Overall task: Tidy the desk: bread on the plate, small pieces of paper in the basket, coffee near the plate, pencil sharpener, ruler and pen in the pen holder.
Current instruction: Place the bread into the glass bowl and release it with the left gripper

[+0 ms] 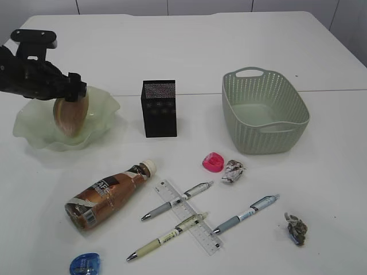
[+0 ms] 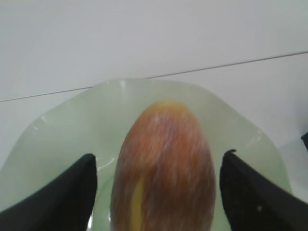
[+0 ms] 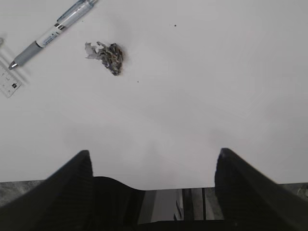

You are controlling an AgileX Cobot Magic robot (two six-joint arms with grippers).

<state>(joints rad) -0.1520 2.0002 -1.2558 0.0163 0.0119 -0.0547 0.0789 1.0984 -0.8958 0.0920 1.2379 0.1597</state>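
The oval brown bread [image 1: 70,114] stands on end in the pale green wavy plate [image 1: 34,134] at the left. My left gripper [image 1: 69,94] is right above it. In the left wrist view the bread [image 2: 163,168] is blurred between the open fingers [image 2: 159,154], with small gaps on both sides, over the plate [image 2: 62,134]. My right gripper [image 3: 154,153] is open and empty over bare table, near a crumpled dark paper ball [image 3: 108,57]. It does not show in the exterior view.
The black pen holder [image 1: 159,107] and green basket [image 1: 298,109] stand mid-table. At the front lie the coffee bottle [image 1: 109,195], ruler [image 1: 189,216], three pens [image 1: 178,200], pink sharpener [image 1: 213,162], blue sharpener [image 1: 85,264] and paper balls [image 1: 233,171] [image 1: 296,228].
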